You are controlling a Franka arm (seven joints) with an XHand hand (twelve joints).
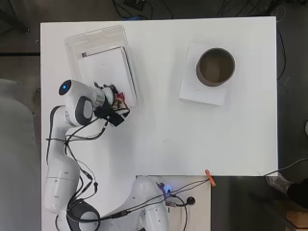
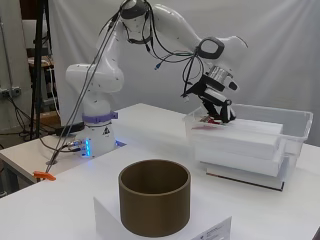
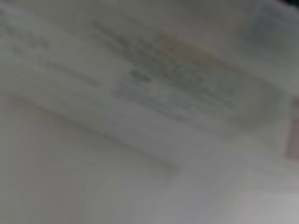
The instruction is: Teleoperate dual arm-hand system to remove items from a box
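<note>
Over the near end of the clear box point(image 2: 295, 125), w/ white flat boxes point(image 2: 240, 142) stacked inside, the hand point(image 2: 216, 111) hovered, finger state unclear; a low approach might've snagged the rim & dragged it across the table point(image 1: 159, 134).

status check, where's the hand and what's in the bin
Black and white hand down at near end of clear plastic bin, fingers unclear. White flat boxes stacked inside. Nothing blocking.

The white table point(image 1: 159, 134) carries 2 items: a clear plastic box point(image 1: 77, 45) (far-left corner) and a flat white block point(image 1: 190, 94) bearing a brown cylinder point(image 1: 215, 66).
</note>
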